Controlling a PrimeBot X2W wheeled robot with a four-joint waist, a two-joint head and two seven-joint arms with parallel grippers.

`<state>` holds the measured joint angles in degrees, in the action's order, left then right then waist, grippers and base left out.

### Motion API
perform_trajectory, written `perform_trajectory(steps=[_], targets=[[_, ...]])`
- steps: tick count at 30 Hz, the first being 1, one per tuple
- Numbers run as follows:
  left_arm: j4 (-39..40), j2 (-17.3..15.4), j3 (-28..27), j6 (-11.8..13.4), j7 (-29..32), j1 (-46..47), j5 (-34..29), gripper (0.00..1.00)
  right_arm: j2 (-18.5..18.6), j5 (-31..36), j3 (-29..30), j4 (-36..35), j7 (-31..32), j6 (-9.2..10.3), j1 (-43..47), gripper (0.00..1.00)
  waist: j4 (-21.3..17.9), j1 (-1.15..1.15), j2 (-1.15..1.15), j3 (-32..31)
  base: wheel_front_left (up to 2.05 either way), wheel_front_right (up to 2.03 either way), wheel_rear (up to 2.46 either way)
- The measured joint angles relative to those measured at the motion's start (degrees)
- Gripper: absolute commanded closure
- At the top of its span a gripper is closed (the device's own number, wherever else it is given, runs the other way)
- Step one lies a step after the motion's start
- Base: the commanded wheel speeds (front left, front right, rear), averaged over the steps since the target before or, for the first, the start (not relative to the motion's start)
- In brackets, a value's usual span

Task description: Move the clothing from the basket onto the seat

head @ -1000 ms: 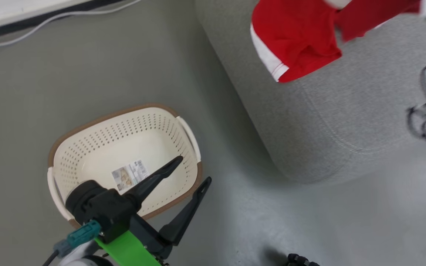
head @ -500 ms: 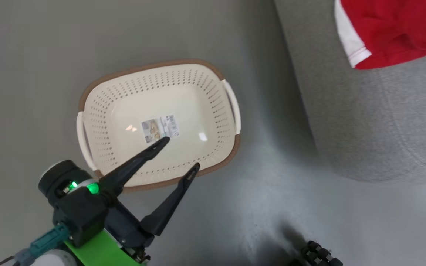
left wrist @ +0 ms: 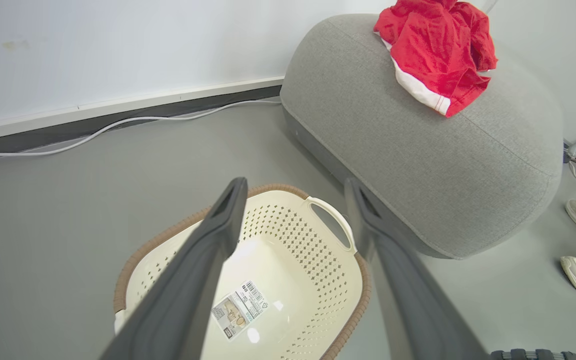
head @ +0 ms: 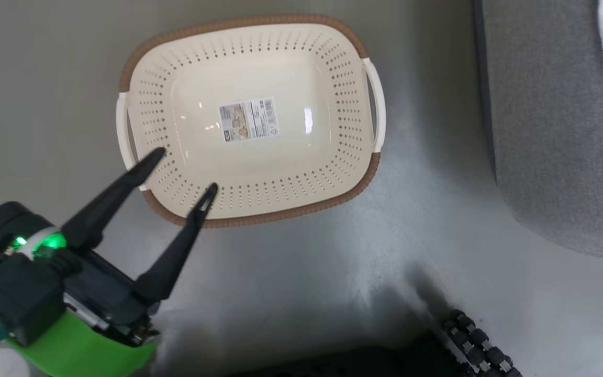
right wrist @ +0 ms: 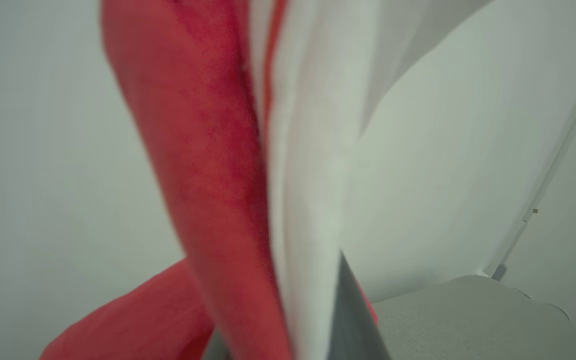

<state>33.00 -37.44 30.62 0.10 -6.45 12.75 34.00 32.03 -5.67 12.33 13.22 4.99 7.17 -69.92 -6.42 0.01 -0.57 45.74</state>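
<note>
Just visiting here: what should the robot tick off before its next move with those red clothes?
1. The basket emptied: ok, just a sticker inside.
2. Some red clothing heaped on the seat: ok.
3. The right pincer shut on red-and-white fabric: ok.
4. That fabric lowered fully onto the seat: not yet.
5. The left pincer open, carrying nothing: ok.
</note>
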Motion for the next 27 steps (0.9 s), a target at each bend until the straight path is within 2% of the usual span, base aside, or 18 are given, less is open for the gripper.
perform_trajectory(steps=[5, 12, 22, 27], targets=[[-0.4, -2.8, -3.3, 0.8, -0.9, -1.0, 0.0, 0.00, -0.1, 4.0, -5.0, 0.7, 3.3, -0.01, 0.6, 1.00, -0.7, 0.00, 0.00, 3.6, 0.00, 0.00, 0.00], [-0.6, -6.1, -5.3, 1.2, -1.3, -2.3, -0.1, 0.00, -1.2, 7.2, -6.6, 3.3, 8.7, -0.01, 3.1, 1.00, -5.1, 0.00, 0.00, 5.4, 0.00, 0.00, 0.00], [1.4, -8.8, -6.7, 1.9, -0.6, -5.2, 0.0, 0.00, -4.7, 3.7, -4.9, 6.0, 14.4, -0.03, 8.7, 1.00, -12.4, 0.00, 0.00, 4.9, 0.00, 0.00, 0.00], [2.8, -10.6, -7.9, 3.0, 0.9, -7.4, 0.1, 0.00, -8.4, 0.5, -4.4, 7.4, 16.6, -0.10, 11.8, 1.00, -15.2, 0.00, 0.00, 5.1, 0.00, 0.00, 0.00]])
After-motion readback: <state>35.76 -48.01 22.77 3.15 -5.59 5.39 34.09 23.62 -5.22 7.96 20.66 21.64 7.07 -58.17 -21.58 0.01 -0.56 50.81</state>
